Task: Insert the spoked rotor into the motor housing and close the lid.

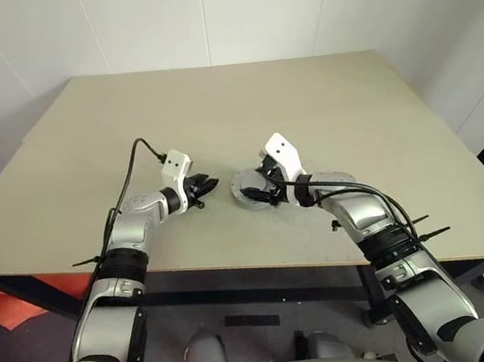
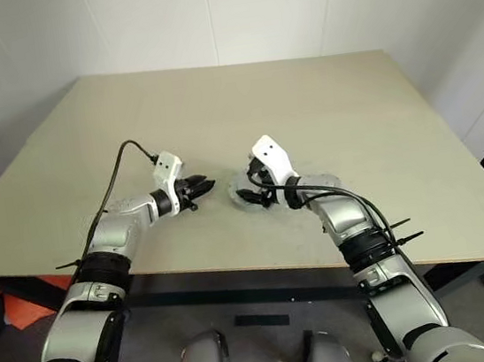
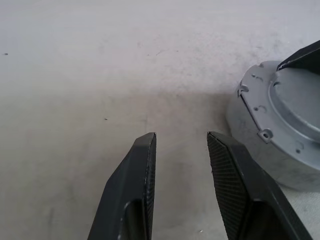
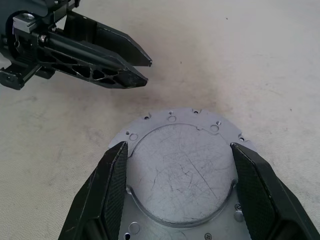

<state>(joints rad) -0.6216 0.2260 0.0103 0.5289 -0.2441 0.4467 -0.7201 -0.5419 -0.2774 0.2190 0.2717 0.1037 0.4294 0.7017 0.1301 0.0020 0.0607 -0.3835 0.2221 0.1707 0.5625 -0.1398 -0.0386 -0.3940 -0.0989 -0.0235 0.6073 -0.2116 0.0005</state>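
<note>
Grey metal shows on top of the motor housing [image 4: 181,170], a round flat lid covering it, set on the beige table [image 1: 320,99] near the front edge. The right gripper [image 4: 180,172] is spread wide around the lid's raised disc, one finger at each side. The left gripper [image 3: 181,142] is held just beside the housing, slightly parted, with nothing gripped.
</note>
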